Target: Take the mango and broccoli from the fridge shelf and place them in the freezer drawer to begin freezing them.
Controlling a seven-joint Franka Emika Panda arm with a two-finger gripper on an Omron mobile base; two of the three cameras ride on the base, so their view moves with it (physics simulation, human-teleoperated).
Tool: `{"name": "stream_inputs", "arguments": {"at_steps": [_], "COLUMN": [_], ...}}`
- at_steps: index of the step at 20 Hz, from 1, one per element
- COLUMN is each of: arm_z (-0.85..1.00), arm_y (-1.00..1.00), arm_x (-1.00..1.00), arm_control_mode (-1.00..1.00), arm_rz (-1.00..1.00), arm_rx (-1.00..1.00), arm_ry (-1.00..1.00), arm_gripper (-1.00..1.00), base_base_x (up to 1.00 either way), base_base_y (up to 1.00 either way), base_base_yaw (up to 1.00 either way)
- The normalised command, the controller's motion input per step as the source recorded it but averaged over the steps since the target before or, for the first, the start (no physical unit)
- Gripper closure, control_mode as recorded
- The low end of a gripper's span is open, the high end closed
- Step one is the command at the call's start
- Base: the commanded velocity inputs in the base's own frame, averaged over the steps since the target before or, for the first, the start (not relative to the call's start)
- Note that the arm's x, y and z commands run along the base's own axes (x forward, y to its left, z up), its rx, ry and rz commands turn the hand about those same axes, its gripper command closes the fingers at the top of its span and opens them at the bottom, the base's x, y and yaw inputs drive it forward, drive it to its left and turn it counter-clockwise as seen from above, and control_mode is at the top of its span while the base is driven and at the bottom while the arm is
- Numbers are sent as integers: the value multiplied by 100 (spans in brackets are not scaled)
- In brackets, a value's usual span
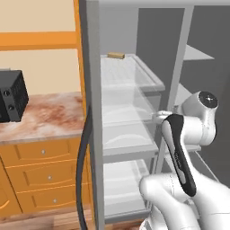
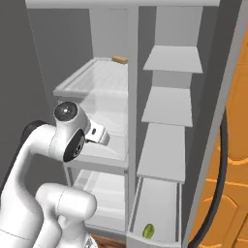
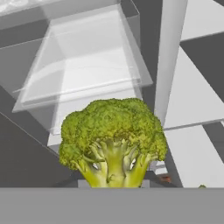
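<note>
The broccoli [image 3: 113,142] sits right up against the camera in the hand view, stalk toward me and florets spreading away — it rides so tight to the hand that the fingertips themselves are hidden under its stalk, so I read the hand as clenched on the broccoli and carrying it. In the right base view I can see the mango [image 2: 149,230] already lying low in the freezer drawer [image 2: 160,206] at the bottom right of the fridge, near its front wall, so I judge that half of the job done. What is left is the second half: bring the broccoli down and across to that drawer and let it go beside the mango. The hand [image 2: 99,135] hangs out in front of the translucent bins on the left side of the fridge, about mid-height, well above the drawer and off to its left. Up on the fridge shelf [image 2: 92,75] only a tan block [image 2: 120,59] lies at the back — neither food is there now.
</note>
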Motion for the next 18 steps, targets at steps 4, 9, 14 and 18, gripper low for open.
{"name": "stream_inputs", "arguments": {"at_steps": [4, 9, 14, 18], "arm_z": [0, 0, 0, -25], "arm_y": [0, 0, 0, 0], "arm_x": [0, 0, 0, 3], "arm_control_mode": [100, 100, 100, -100], "arm_rz": [0, 0, 0, -1], "arm_rx": [0, 0, 0, 0], "arm_ry": [0, 0, 0, 5], "arm_gripper": [100, 100, 100, 100], "base_base_x": [-6, -91, -54, 0], "base_base_y": [-71, -30, 2, 1], "base_base_yaw": [-11, -5, -8, -3]}}
